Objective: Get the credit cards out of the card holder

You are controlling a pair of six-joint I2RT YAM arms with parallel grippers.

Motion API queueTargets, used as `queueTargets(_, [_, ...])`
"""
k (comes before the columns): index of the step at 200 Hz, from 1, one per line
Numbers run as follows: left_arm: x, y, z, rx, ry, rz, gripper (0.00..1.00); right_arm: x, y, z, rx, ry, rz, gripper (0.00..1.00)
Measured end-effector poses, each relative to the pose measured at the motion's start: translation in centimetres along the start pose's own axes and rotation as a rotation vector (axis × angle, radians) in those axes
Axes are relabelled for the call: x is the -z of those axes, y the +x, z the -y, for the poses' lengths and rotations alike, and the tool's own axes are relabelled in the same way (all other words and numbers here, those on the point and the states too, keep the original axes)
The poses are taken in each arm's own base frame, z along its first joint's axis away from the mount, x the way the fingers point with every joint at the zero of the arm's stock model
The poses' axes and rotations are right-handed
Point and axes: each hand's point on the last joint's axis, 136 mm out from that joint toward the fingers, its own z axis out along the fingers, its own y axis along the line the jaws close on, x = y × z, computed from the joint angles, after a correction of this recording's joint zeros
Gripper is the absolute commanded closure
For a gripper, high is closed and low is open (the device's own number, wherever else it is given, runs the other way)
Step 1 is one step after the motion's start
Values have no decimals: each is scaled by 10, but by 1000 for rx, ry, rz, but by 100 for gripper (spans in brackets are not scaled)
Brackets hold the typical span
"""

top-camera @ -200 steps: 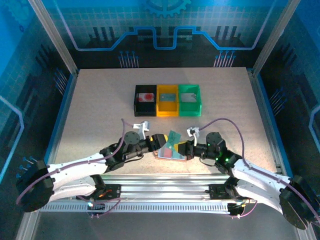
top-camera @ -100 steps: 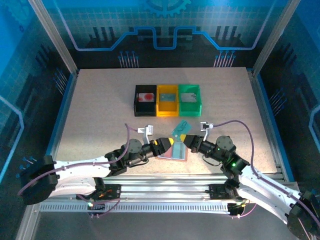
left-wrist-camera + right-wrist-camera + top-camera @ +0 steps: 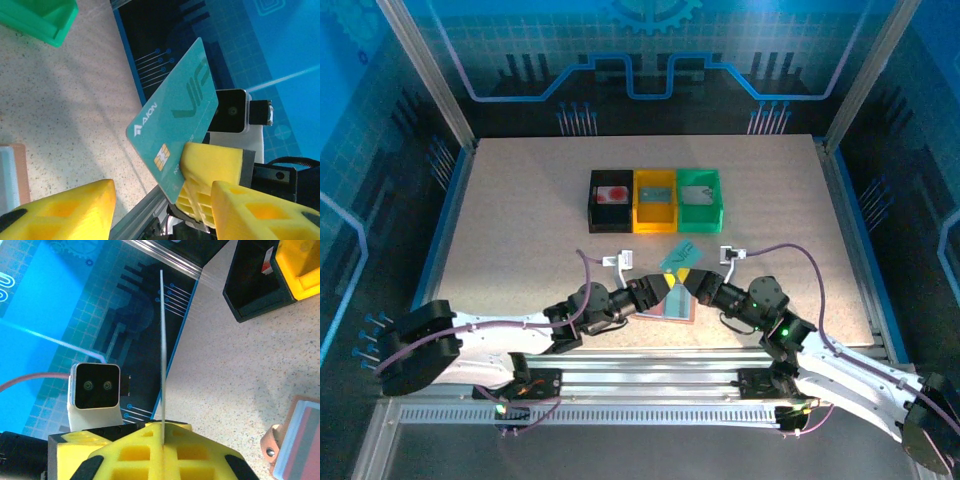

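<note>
**Teal card drawn clear of the card holder, near the table's front edge**

Nearest us, the card holder [image 3: 672, 308] lies open on the table [image 3: 520, 230], close to the middle of the near edge. The left gripper [image 3: 655, 290] sits at its left side with its fingers spread and the teal card between them, placed, we judge, to take it. Just beyond, the right gripper [image 3: 692, 285] pinches the teal card [image 3: 680, 257] by its lower end and holds it tilted up, free of the pocket. Farther in, the black bin [image 3: 610, 222], yellow bin [image 3: 655, 222] and green bin [image 3: 700, 220] stand in a row, likely the drop-off.
</note>
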Motion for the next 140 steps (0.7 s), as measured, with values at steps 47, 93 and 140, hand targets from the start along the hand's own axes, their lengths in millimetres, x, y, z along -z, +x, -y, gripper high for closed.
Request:
queueTargets(47, [-1,-4,6,4,25,24,57,-3,9,-2,-22,1,-5,100])
queueTargets(93, [-3,-5,6,5,30,35,65,-3,11,-5,-39,-5,22,100])
queueTargets(140, [-3,-8,6,7,30,52,77,-4,11,-5,-64,-6,50,100])
